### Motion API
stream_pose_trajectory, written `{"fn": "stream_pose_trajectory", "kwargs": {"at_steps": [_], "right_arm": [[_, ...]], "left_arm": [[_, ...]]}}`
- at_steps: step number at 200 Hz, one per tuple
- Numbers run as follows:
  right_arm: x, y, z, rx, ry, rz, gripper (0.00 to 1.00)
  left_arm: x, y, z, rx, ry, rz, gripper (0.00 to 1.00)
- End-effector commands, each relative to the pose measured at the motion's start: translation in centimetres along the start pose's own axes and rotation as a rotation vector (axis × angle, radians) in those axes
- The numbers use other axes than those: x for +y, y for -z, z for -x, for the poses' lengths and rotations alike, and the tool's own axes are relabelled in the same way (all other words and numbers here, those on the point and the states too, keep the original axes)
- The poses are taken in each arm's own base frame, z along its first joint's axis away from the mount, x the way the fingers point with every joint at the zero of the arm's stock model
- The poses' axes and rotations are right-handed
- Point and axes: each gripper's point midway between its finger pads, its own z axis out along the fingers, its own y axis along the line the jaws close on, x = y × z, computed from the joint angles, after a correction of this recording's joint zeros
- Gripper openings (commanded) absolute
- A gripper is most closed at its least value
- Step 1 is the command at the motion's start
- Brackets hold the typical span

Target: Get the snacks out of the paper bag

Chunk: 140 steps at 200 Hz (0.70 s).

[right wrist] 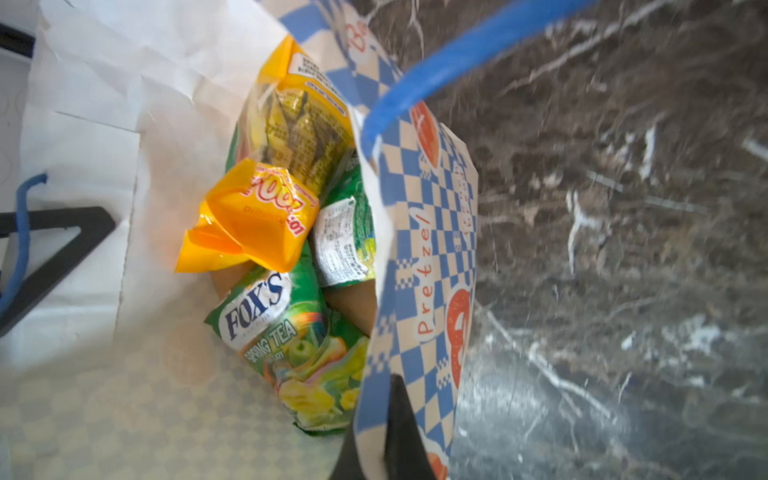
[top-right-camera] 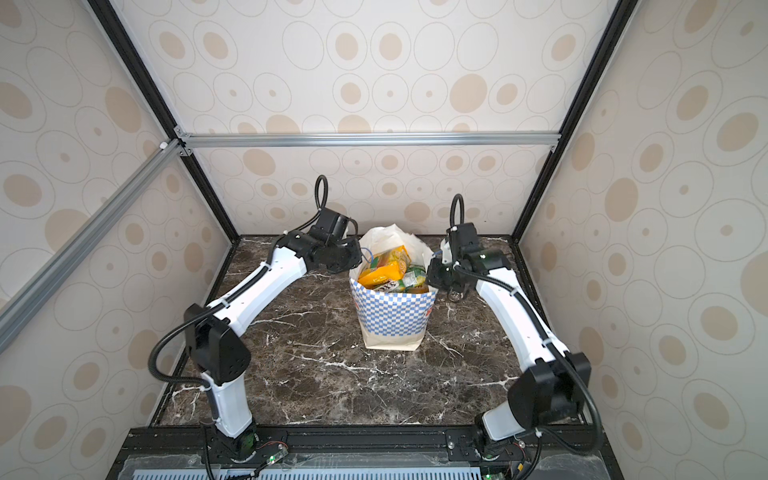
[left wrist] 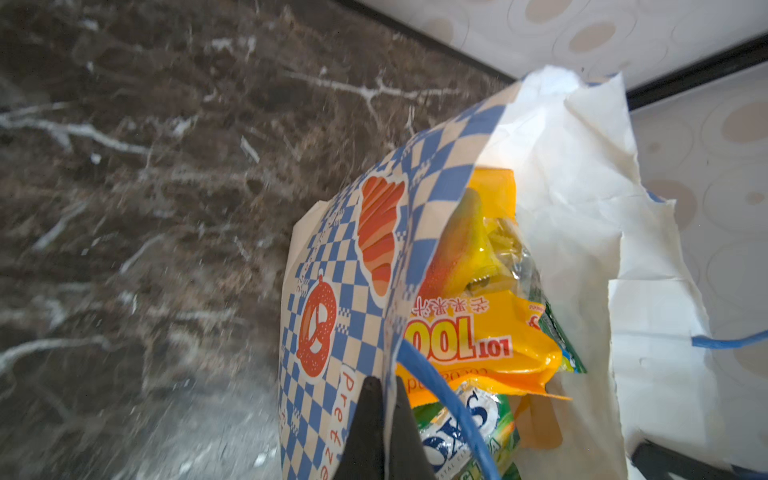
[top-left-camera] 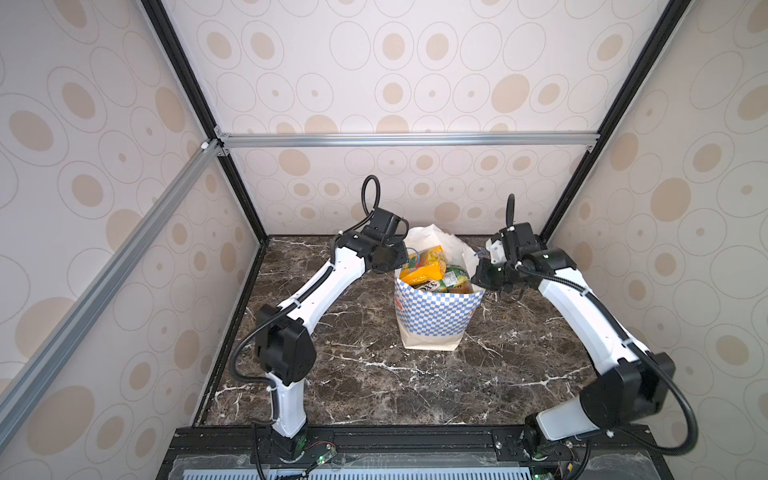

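Paper bag (top-left-camera: 434, 320) stands upright on the marble table (top-left-camera: 353, 374), snacks (top-left-camera: 428, 272) inside — yellow-orange packet (right wrist: 253, 216) over green packets (right wrist: 266, 324). My left claw (left wrist: 385, 399) clamps its left rim, my right claw (right wrist: 384, 419) its right rim — both pinched shut.

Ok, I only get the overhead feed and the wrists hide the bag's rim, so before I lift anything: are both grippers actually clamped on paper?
Observer: Yes; from the left wrist, the left gripper is shut on the paper bag's checkered wall at its rim.
Operator: And the right one?
Observer: The right gripper pinches the opposite wall's rim, the wall carrying the blue cord handle.
Operator: What lies under the orange one?
Observer: A green packet reading Fox's Spring Tea sits partly under the orange packet.
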Motion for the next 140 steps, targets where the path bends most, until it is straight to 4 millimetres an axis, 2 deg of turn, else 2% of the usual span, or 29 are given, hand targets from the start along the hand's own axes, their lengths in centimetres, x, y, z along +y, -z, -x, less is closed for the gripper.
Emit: {"fn": "stream_pose_trajectory", "kwargs": {"at_steps": [1,12,25,51,69,82,100,112,126,140], "right_arm": [[0.8,-0.2,-4.2,0.077,-0.044,0.076,0.16],[0.8,-0.6,-5.3,0.104,-0.080,0.098,0.20],[1.0,-0.7,-5.6,0.113,-0.099,0.120,0.29],[1.9,0.7,-3.9,0.063,-0.048,0.119,0.44],[2.2,2.9,-2.2,0.009,0.026,0.066,0.59],[2.5,4.8,-1.0,-0.031,0.069,0.039,0.66],[3.0,7.7,0.7,-0.114,0.095,0.004,0.68],[3.7,9.8,2.0,-0.186,0.096,0.000,0.67],[5.1,11.7,3.5,-0.254,0.099,0.033,0.63],[7.1,12.5,4.4,-0.270,0.099,0.068,0.60]], "left_arm": [[-1.4,3.7,0.2,-0.078,0.029,-0.111,0.01],[-1.1,3.9,0.0,-0.089,0.033,-0.108,0.04],[-1.1,4.1,-0.1,-0.084,0.026,-0.113,0.18],[-0.5,4.2,-0.8,-0.050,0.033,-0.079,0.39],[-0.2,5.1,-0.6,-0.071,0.037,-0.063,0.49],[-0.1,6.2,-0.1,-0.110,0.044,-0.060,0.57],[-0.2,9.0,1.1,-0.203,0.043,-0.073,0.66],[-0.2,11.2,2.1,-0.274,0.030,-0.079,0.68],[-0.9,14.1,3.1,-0.362,-0.012,-0.117,0.69],[-2.3,17.2,4.1,-0.457,-0.079,-0.194,0.71]]}}
